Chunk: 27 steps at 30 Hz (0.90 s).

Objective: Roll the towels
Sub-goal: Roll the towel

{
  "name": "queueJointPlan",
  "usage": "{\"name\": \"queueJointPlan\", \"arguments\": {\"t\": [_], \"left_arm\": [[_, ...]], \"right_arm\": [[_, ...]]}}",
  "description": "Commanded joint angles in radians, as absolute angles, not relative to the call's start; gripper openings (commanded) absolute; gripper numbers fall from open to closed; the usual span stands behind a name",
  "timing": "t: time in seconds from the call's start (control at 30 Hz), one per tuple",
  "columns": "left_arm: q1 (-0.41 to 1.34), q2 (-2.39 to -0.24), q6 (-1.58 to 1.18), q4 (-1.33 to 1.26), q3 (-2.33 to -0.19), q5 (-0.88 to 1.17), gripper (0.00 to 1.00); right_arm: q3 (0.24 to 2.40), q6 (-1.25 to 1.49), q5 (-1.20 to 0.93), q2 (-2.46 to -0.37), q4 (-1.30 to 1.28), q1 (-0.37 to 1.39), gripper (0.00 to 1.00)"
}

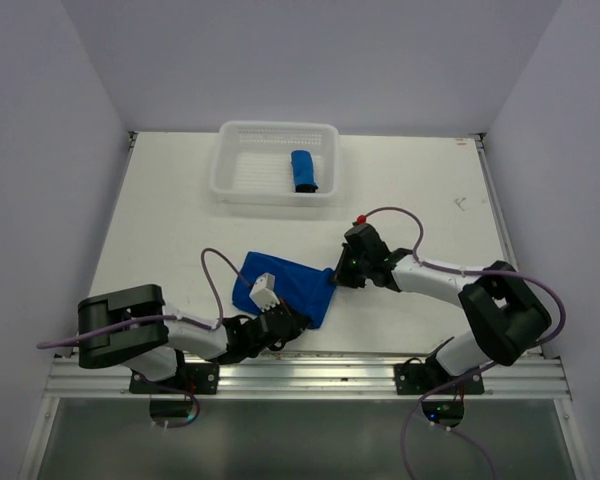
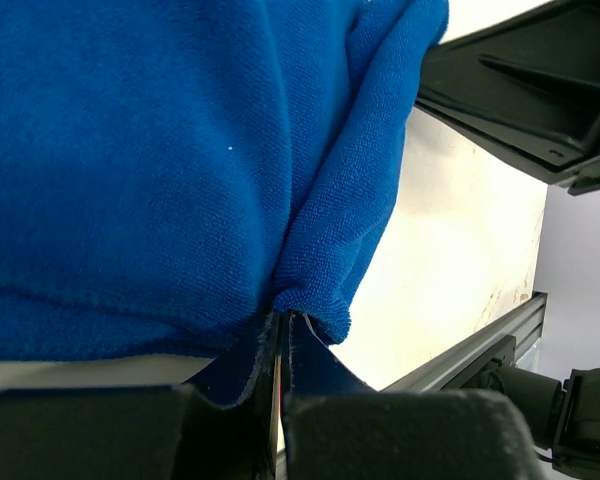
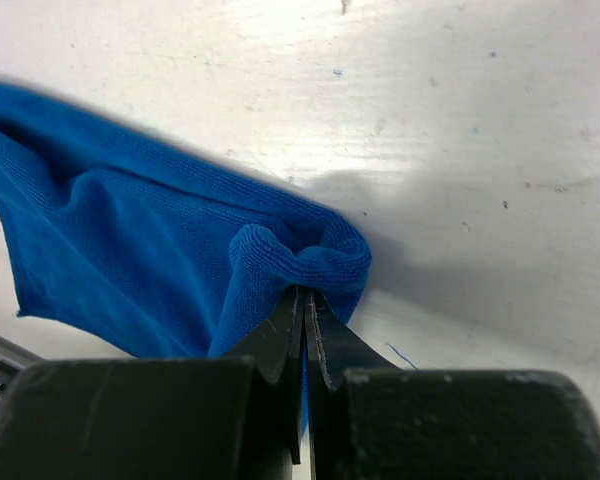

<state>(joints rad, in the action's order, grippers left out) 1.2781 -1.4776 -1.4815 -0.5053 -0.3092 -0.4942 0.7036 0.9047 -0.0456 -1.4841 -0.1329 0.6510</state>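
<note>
One royal-blue rolled towel (image 1: 303, 171) lies inside the white basket (image 1: 230, 182), towards the basket's right wall, with its length running from the basket's far side to its near side. The basket stands on the white table (image 1: 430, 200)

The other, the loose towel (image 1: 290, 285), lies on the table well apart from the basket, nearer the arm bases than the basket's front wall, spread out but rumpled rather than flat

The right gripper (image 1: 333, 277) sits on the near side of the basket's right corner. In the right wrist view its jaws are pressed together on a bunched corner of the loose towel (image 3: 130, 250), and the cloth puckers just above the tips (image 3: 305, 305)

The left gripper (image 1: 295, 322) is further still from the basket, at the loose towel's near edge. In the left wrist view its jaws are closed on a fold of that towel (image 2: 130, 150), with only a thin slit between the pads (image 2: 320, 370)
</note>
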Motion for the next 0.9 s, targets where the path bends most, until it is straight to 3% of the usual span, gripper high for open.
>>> {"name": "queueJointPlan", "arguments": {"t": [0.0,0.3,0.6,0.67,0.7,0.73,0.87], "left_arm": [[1.298,-1.493,-1.477,-0.285,-0.268,-0.494,0.0],[1.348,-1.437,-1.488,-0.174,-0.293,-0.538,0.0],[1.384,-1.385,-1.451,-0.078,-0.328,-0.595,0.0],[1.393,-1.393,-1.474,-0.077,-0.319,-0.592,0.0],[1.393,-1.396,-1.482,-0.08,-0.318,-0.586,0.0],[1.393,-1.402,-1.491,-0.08,-0.316,-0.584,0.0],[1.393,-1.401,-1.509,-0.08,-0.308,-0.584,0.0]], "right_arm": [[0.755,0.874,-0.063,-1.514,-0.028,0.643,0.0],[0.802,0.859,-0.093,-1.627,-0.014,0.643,0.0],[0.815,0.808,-0.143,-1.615,-0.011,0.658,0.0],[0.813,0.802,-0.176,-1.597,-0.006,0.663,0.07],[0.802,0.805,-0.182,-1.567,-0.006,0.663,0.14],[0.796,0.805,-0.184,-1.543,0.02,0.663,0.29],[0.74,0.845,-0.146,-1.412,0.003,0.663,0.41]]}}
